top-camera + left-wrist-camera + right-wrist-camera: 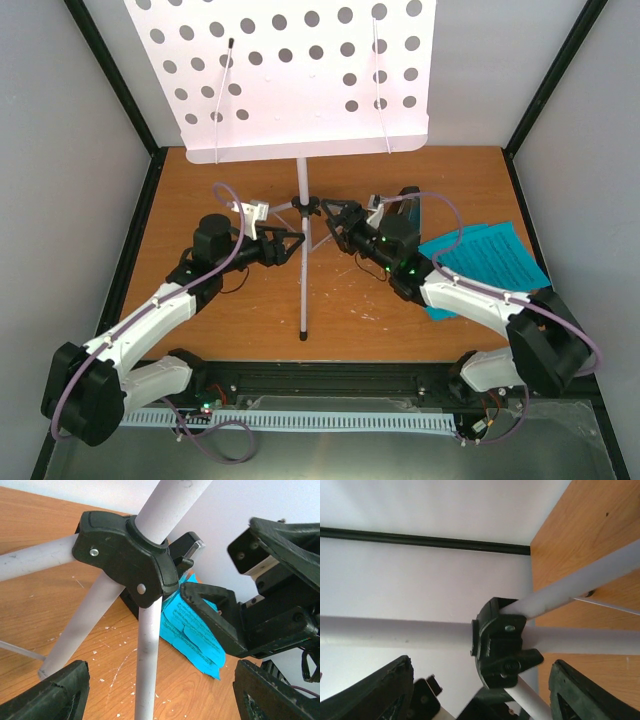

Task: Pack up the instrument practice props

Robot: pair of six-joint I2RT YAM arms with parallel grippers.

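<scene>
The white music stand (300,135) is upright on its three legs in the middle of the table (380,325). Just left of its pole, the left gripper (296,245) has its fingers (55,692) spread wide either side of one leg, pinching nothing. Just right of the pole, the right gripper (332,220) faces the stand's black leg hub (500,645), its fingers (580,695) also spread. The cyan pages (490,262) lie flat further right of the stand.

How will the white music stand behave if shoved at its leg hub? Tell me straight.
The music stand looks top-heavy: its wide perforated desk sits high on one thin pole, so a shove may tip it. The legs look slim, probably light and stiff. The black hub looks jointed, so legs may fold.
</scene>
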